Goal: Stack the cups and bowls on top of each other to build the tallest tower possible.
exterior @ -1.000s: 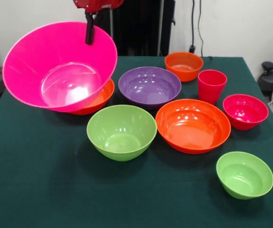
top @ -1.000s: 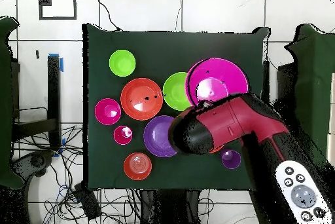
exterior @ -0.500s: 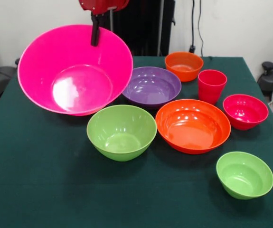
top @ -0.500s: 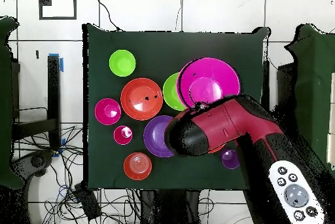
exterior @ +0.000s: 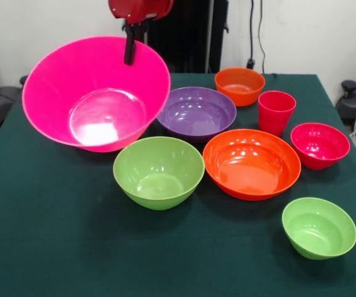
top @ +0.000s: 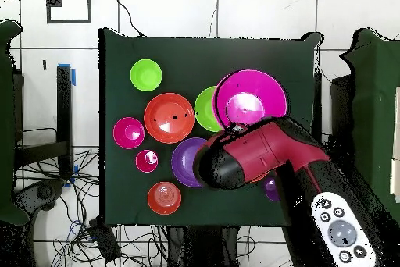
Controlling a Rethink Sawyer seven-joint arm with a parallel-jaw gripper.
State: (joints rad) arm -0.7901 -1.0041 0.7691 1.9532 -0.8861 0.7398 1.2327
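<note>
Bench: you've got a dark green cloth-covered bench [exterior: 54, 235], square from overhead [top: 195, 53].
Room: pale wall behind, cables [exterior: 255, 31] hanging down it, white tiled floor [top: 258, 10] round the bench, more wires at the robot's end.
Arm: your red arm [top: 258, 158] reaches in over the middle of the bench; a grey button panel [top: 337, 229] sits on its link.
Fingers: the gripper [exterior: 129, 52] is up at the top, fingers clamped on the far rim of the big hot pink bowl [exterior: 97, 93].
Big hot pink bowl: off the cloth, tilted toward the front camera, above and just left of the big lime bowl [exterior: 159, 172].
Bowls, counted: two lime, big and small [exterior: 319, 227]; three orange, one mostly hidden; one purple [exterior: 195, 113]; one red-pink [exterior: 320, 145]; one hot pink.
Cups, counted: one red-pink cup [exterior: 276, 112], upright; overhead, a purple one [top: 271, 190] peeks from under the arm.
</note>
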